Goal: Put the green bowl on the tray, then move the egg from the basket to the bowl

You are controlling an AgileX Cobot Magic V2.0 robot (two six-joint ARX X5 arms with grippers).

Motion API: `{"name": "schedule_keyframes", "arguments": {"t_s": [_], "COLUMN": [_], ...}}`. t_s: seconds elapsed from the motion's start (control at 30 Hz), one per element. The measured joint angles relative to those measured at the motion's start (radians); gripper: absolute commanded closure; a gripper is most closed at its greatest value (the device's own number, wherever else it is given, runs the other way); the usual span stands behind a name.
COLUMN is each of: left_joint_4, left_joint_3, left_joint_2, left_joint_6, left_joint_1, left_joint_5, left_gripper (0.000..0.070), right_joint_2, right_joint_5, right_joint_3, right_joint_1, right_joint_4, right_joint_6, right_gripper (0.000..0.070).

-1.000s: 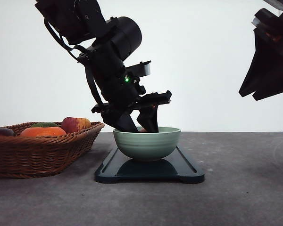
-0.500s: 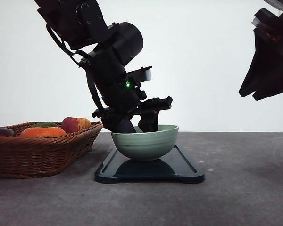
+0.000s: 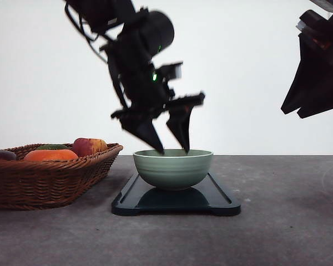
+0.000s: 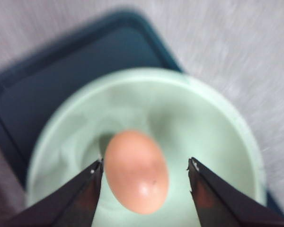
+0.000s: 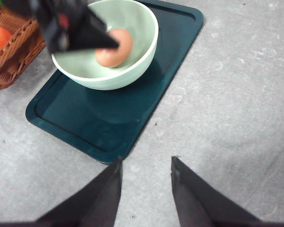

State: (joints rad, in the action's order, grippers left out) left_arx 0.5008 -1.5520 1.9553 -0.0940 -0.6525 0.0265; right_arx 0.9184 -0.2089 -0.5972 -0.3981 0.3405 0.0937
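1. The basket [image 3: 47, 172] sits well off to the left arm's side of the left gripper's fingertips, holding an apple [image 3: 89, 146] and an orange fruit [image 3: 51, 155].
2. The tray [image 3: 216, 197] lies flat on the grey table [image 3: 288, 221] – directly under the left gripper.
3. The green bowl [image 3: 173, 169] stands upright on the tray, its rim just below the left fingertips.
4. The left gripper [image 3: 173, 149] hovers over the bowl, fingers spread wide and empty.
5. The right gripper [image 5: 146, 176] hangs above bare table just beside the tray's near corner, fingers parted, gripping nothing.
6. The egg [image 4: 136, 171] rests inside the bowl – between and beneath the left fingers, apart from both.
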Motion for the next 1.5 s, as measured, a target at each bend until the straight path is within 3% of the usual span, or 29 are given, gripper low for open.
{"name": "schedule_keyframes", "arguments": {"t_s": [0.43,0.97,1.2,1.5], "left_joint_4": [0.101,-0.015,0.013,0.082], "left_joint_3": [-0.01,0.534,0.713,0.843], "left_joint_2": [-0.188,-0.654,-0.868,-1.074], "left_joint_6": [0.0,0.0,-0.006,-0.04], "left_joint_1": [0.013,0.212,0.333,0.388], "left_joint_5": [0.001,0.001,0.111,0.13], "left_gripper": [0.0347,0.0347,0.0347,0.0347], "right_joint_2": [0.0,0.0,0.0,0.0], "right_joint_5": [0.0,0.0,0.0,0.0], "right_joint_3": [0.0,0.0,0.0,0.0], "right_joint_1": [0.0,0.0,0.0,0.0], "right_joint_4": [0.011,0.011,0.011,0.011], "right_joint_6": [0.0,0.0,0.0,0.0], "right_gripper": [0.05,0.05,0.05,0.05]}}
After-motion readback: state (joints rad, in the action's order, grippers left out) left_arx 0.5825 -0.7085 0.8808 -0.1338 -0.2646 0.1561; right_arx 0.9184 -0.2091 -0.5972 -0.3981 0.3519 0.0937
